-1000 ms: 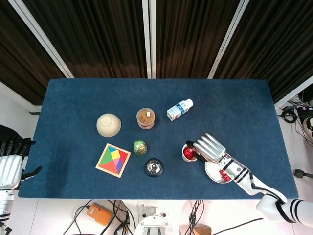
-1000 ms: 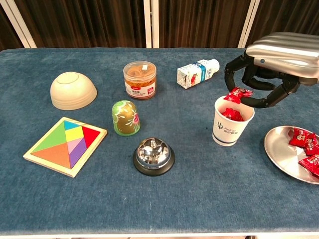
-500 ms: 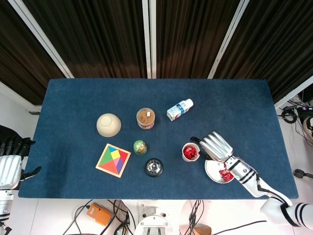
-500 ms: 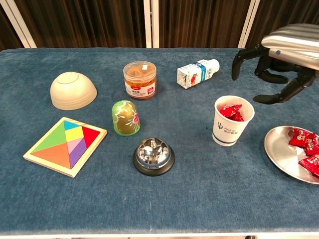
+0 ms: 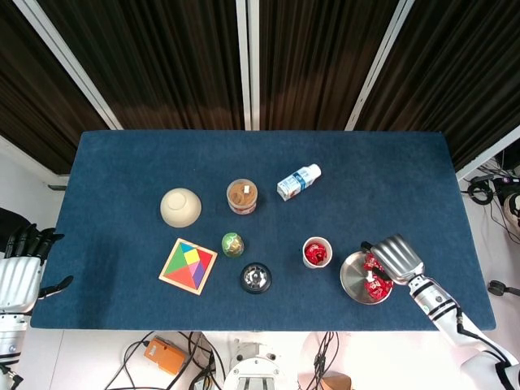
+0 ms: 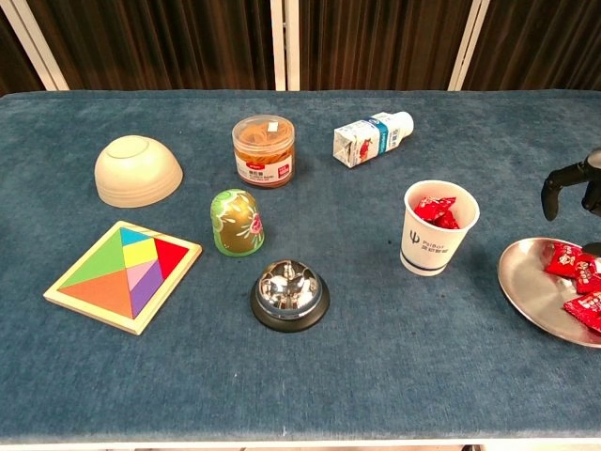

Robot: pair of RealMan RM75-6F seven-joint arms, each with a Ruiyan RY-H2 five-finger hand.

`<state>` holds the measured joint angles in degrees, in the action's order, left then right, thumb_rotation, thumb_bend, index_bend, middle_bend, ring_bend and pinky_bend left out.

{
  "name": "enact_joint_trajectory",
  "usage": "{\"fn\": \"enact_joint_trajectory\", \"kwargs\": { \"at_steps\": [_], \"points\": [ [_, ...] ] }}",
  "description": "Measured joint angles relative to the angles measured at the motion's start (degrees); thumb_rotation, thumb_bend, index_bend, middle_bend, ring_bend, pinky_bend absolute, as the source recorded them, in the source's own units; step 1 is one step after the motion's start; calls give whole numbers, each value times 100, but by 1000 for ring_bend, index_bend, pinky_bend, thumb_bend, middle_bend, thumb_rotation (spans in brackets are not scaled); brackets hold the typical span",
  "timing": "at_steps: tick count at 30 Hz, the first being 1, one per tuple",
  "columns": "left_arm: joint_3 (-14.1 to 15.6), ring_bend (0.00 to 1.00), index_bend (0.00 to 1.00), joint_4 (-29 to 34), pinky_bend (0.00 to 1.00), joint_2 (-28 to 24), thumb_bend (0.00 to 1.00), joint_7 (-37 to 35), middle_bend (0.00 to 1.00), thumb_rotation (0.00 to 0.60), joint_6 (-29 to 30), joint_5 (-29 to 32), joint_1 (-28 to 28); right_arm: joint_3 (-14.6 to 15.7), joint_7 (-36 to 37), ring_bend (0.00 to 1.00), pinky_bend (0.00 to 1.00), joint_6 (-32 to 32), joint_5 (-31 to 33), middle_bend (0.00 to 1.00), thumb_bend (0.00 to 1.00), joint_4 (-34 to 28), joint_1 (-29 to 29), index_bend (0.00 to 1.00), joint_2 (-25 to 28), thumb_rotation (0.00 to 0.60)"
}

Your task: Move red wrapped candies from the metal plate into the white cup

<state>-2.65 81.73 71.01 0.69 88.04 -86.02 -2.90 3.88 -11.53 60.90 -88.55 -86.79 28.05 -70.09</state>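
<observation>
Candies [image 6: 575,272] left to move sit on the far/right side of the metal plate [image 5: 351,280], a small red heap w/ wrappers overlapping; a few are already in the white cup [image 6: 439,228], which stands upright just left of the plate, not touching it. Your right hand [image 5: 397,256] hangs over the plate's far-right part, right above the heap. In the chest view only some dark fingertips [image 6: 556,184] show at the frame edge, apart from each other and w/ nothing between them, so read it as empty & spread; how wide exactly you can't tell from here. Left hand [image 5: 18,276] is parked off the table's left edge, fingers apart, holding nothing. Leave it there.

Step in hand, as I read it: next pick. Tips:
- Go for one candy at the edge of the heap, pref. one w/ a twisted wrapper end sticking out. Centre picks will prob. drag neighbours.
- Come down near-vertical, thumb opposite a finger, pinch the body not just the foil tail (tails slip).
- Plate is thin metal on cloth & may slide or tip if you press on its rim, so keep contact light, no scraping.
- Lift clear of the rim before going sideways.
- Cup looks light and is filling up: release from just above the mouth, don't nudge its lip.
</observation>
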Motion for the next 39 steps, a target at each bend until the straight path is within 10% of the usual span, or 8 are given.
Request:
{"fn": "enact_joint_trajectory", "kwargs": {
  "at_steps": [24,39],
  "points": [
    [12,4,230,71,0,-44,7,68,162,600,-1,61,48,-7,5,1000,1000,-641,15,934,418,777,240,512,-417,600],
    [6,2,230,64,0,-46,7,47,162,600,12,73,62,-41,152,1000,1000,-605,-33,936,568,806,282,689,-478,600]
  ]
}}
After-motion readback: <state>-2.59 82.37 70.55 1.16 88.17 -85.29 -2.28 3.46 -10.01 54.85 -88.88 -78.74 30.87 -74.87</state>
